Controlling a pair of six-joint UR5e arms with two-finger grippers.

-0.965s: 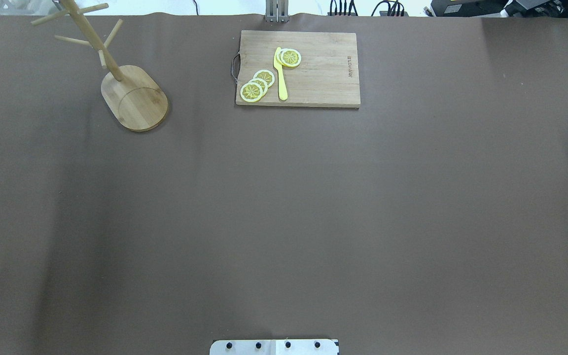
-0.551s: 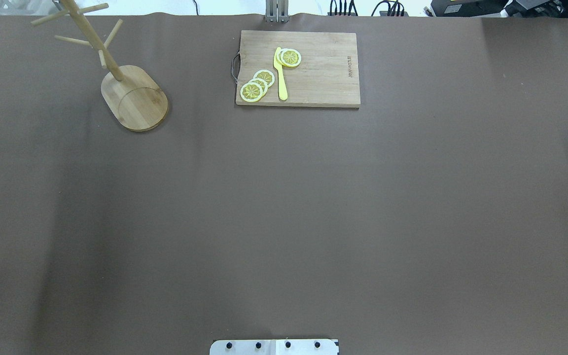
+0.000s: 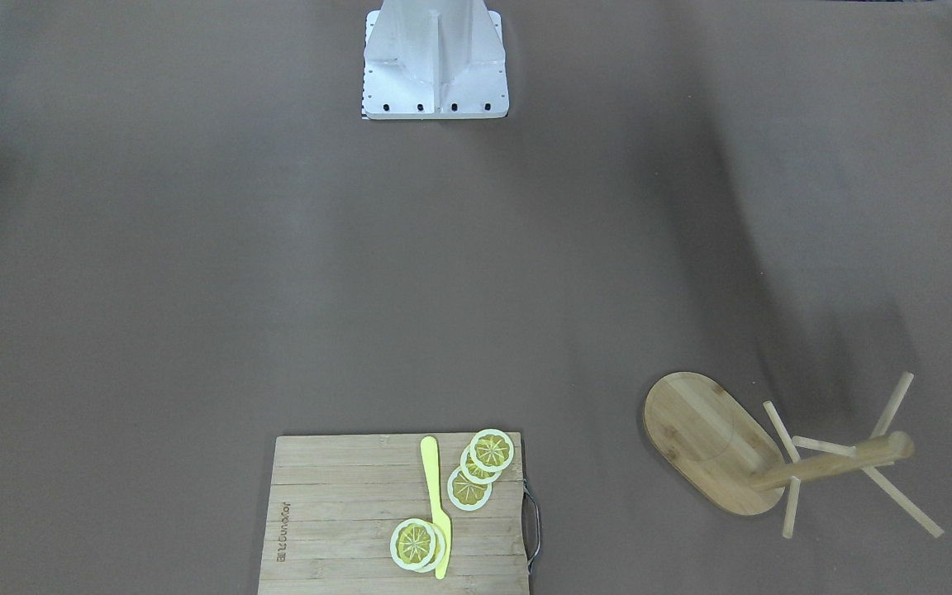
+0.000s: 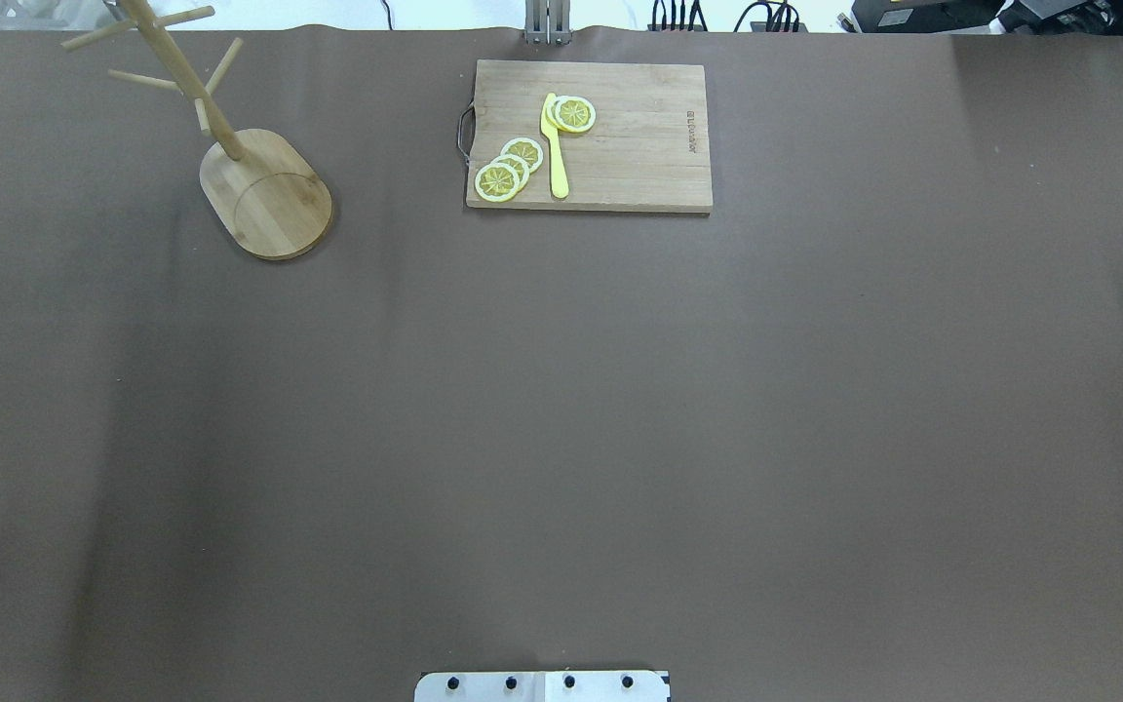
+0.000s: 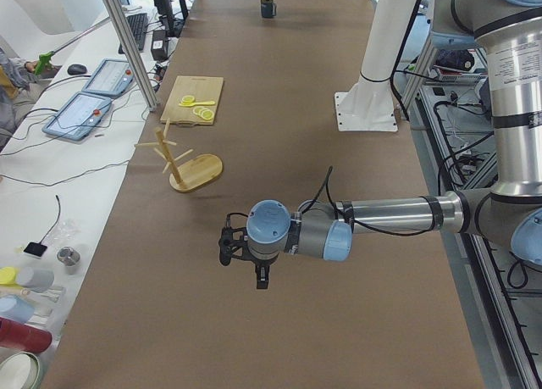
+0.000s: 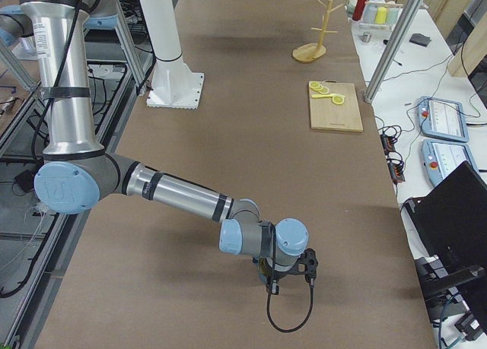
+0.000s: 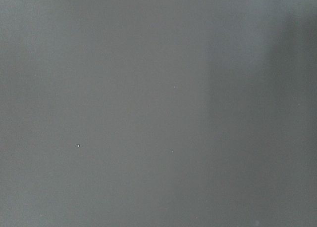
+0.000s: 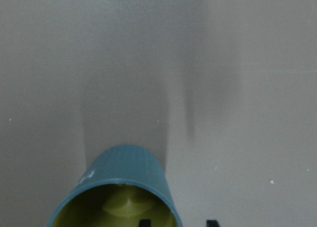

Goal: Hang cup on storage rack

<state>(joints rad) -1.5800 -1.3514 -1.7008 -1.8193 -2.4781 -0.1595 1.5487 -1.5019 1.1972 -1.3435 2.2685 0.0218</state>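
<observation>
Saw right jaws parted astride the rim of the dark teal-blue smooth mug with yellow interior [image 8: 124, 168], one tip over its mouth, one outside, gripping nothing. Could not tell left jaws' state.

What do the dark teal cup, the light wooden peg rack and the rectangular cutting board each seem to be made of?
Dark teal cup: probably glazed ceramic, though plastic is possible; smooth, even wall, yellow inside. Light wooden peg rack: looks like bamboo, matt; pale grain strips across its oval base. Rectangular cutting board: wood or bamboo planks; lengthwise seams show.
</observation>
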